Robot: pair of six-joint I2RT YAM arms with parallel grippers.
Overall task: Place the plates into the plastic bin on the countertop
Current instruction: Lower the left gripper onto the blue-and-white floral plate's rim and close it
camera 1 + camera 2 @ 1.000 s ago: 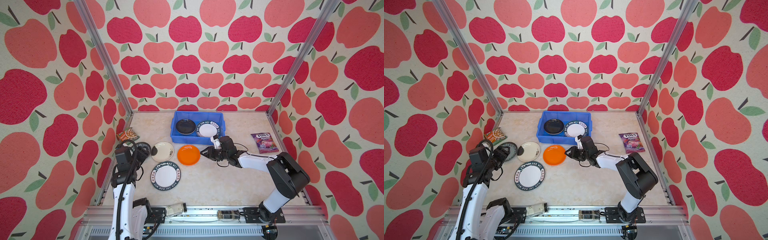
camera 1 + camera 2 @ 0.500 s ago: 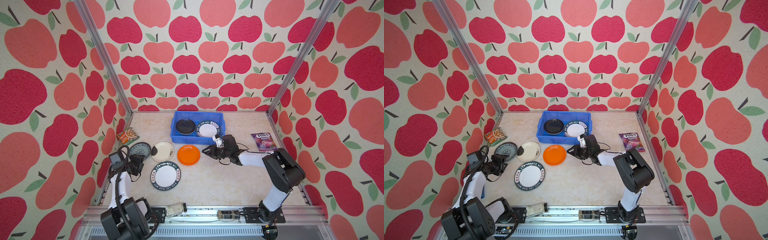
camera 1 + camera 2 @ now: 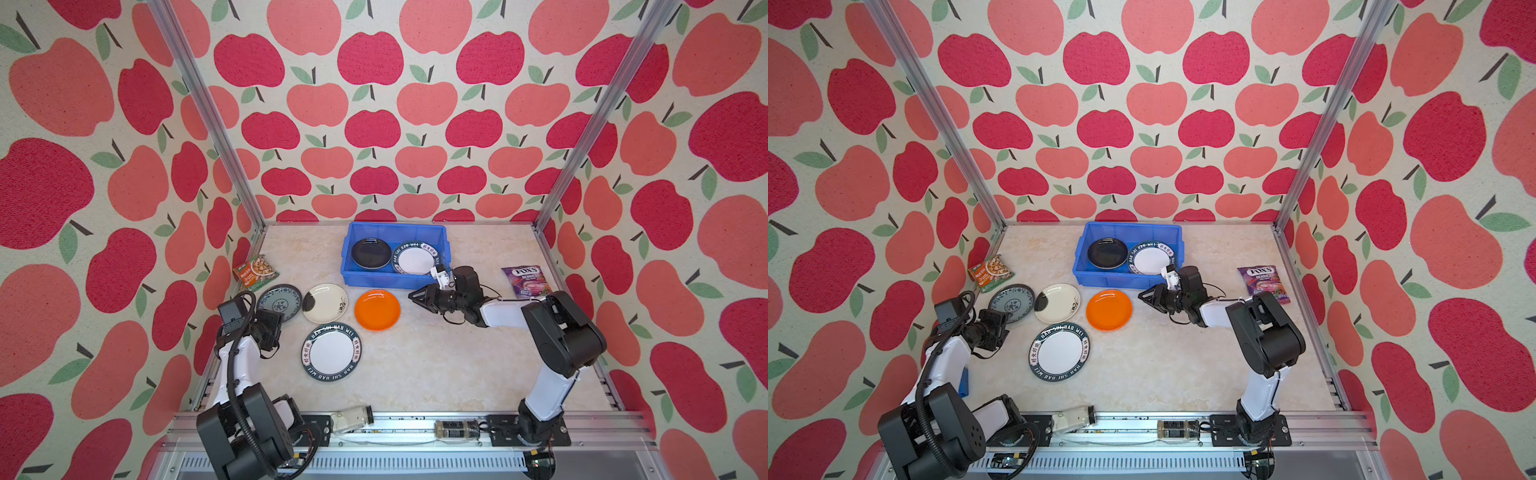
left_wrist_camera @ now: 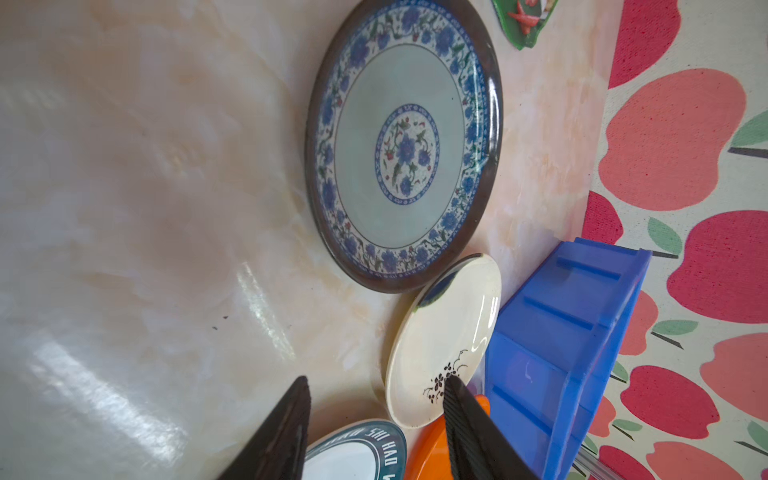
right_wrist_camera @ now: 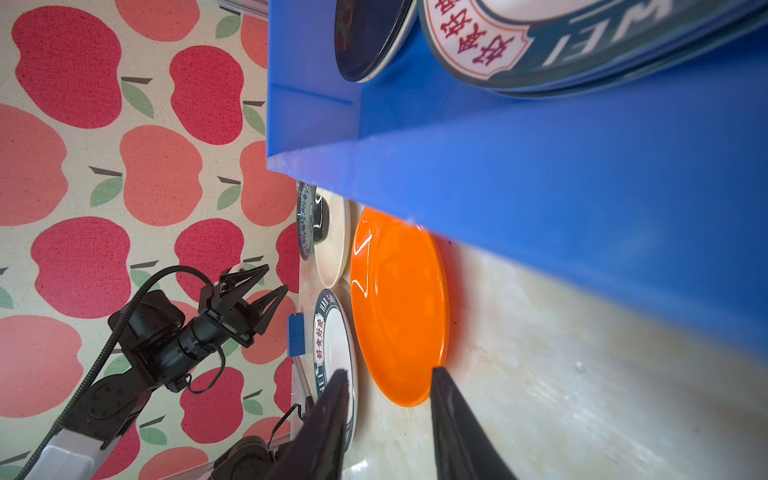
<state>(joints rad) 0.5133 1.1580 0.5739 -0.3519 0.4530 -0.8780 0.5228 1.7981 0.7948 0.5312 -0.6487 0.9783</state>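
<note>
Plastic bin (image 3: 374,279) is set at the back of the countertop (image 3: 436,365). At least two plates are seen inside: black plate (image 3: 371,252) and lettered-rim plate (image 3: 415,258).

Four are left outside: orange plate (image 3: 377,310), ink-blotched plate (image 3: 325,303), blue-patterned plate (image 3: 279,302) and second lettered-rim plate (image 3: 331,352). The task is judged under halfway.

Right gripper (image 5: 386,395) — jaws partly parted, nothing held, aimed at the orange plate's edge; contact cannot be told.

Left gripper (image 4: 376,399) — parted, empty, near the blue-patterned plate.
</note>
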